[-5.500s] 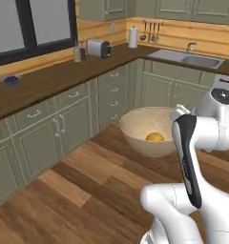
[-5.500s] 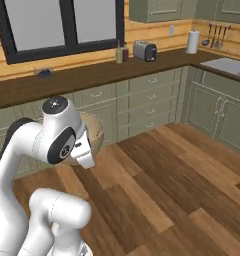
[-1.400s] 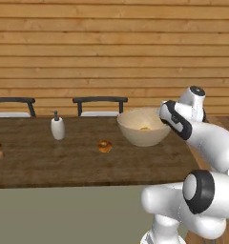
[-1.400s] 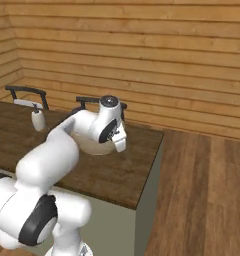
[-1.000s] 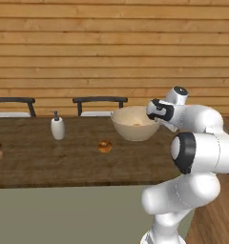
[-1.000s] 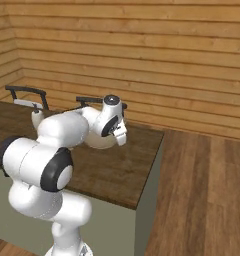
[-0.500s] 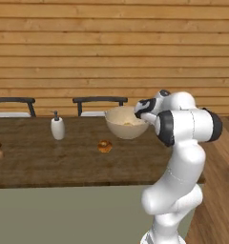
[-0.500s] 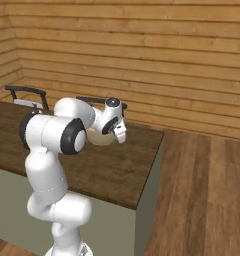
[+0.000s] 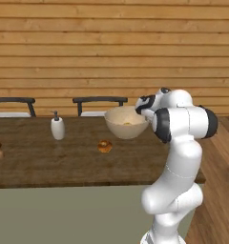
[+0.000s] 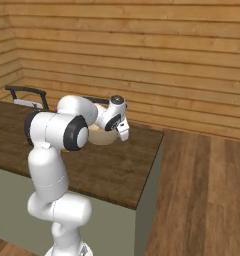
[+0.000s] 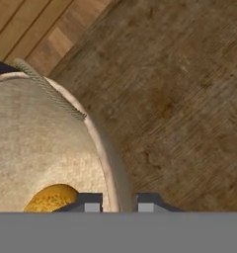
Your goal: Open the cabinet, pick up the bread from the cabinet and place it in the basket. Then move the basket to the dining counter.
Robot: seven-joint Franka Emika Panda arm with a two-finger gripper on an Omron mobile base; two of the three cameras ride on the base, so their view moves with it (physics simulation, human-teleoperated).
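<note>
Since a second ago I kept the wide beige speckled basket [image 9: 126,122], golden bread lump [image 11: 51,198] inside, nearly still on the dark plank dining counter [image 9: 64,162]; two-finger gripper [image 11: 116,203] open around its rim. Backing away looked next.

The bread [image 11: 51,198] lies in the basket [image 9: 126,122], on the dining counter [image 9: 64,162], right of a pastry [image 9: 105,146].

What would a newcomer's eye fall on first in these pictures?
The white arm reaching to the basket on the dining counter, the gripper with its jaws open around the rim. Inside the basket lies the golden bread. Left of the basket on the counter sit a brown ring-shaped pastry and a white dispenser bottle.
</note>
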